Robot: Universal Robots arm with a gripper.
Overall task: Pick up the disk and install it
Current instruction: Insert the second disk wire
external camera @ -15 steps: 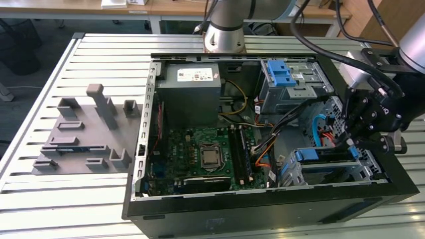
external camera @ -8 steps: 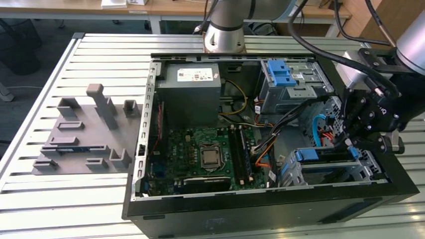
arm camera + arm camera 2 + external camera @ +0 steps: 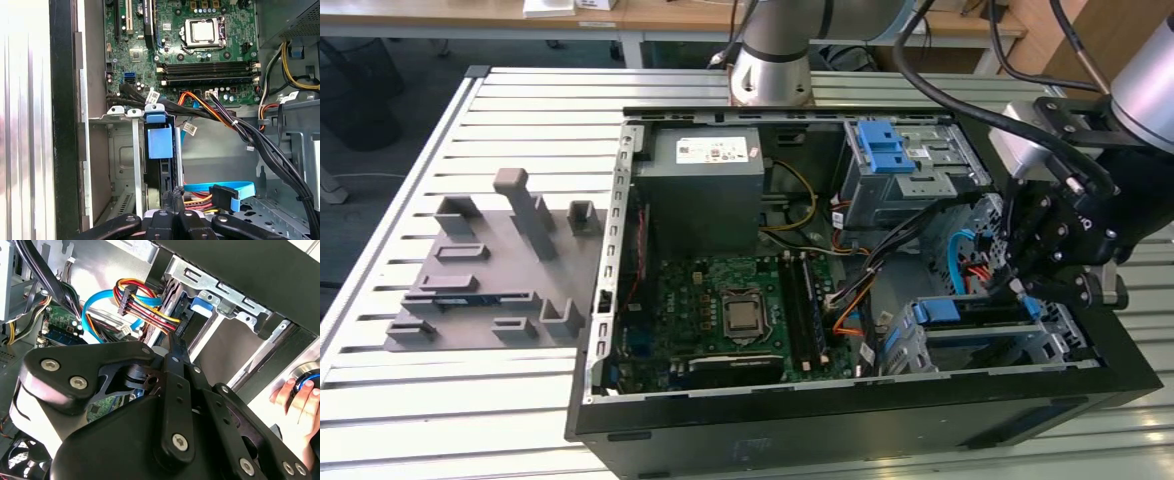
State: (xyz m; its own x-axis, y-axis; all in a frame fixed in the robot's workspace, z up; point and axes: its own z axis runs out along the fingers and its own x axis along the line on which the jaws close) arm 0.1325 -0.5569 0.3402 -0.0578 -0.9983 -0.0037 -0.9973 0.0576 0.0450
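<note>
Hovering over the drive cage (image 3: 987,335), the gripper (image 3: 1047,265) hides its fingers; the disk (image 3: 160,160) seems slotted.

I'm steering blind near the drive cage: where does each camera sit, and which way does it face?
Exterior view: off the arm, above the table, looking down into the open computer case; shows the arm's base and the hand over the drive cage.
First wrist view: on the wrist, looking past the hand at the disk in the cage, motherboard beyond.
Second wrist view: on the wrist, behind the hand's linkage, facing the cables.
Shared: both wrist views show the blue cable.
</note>
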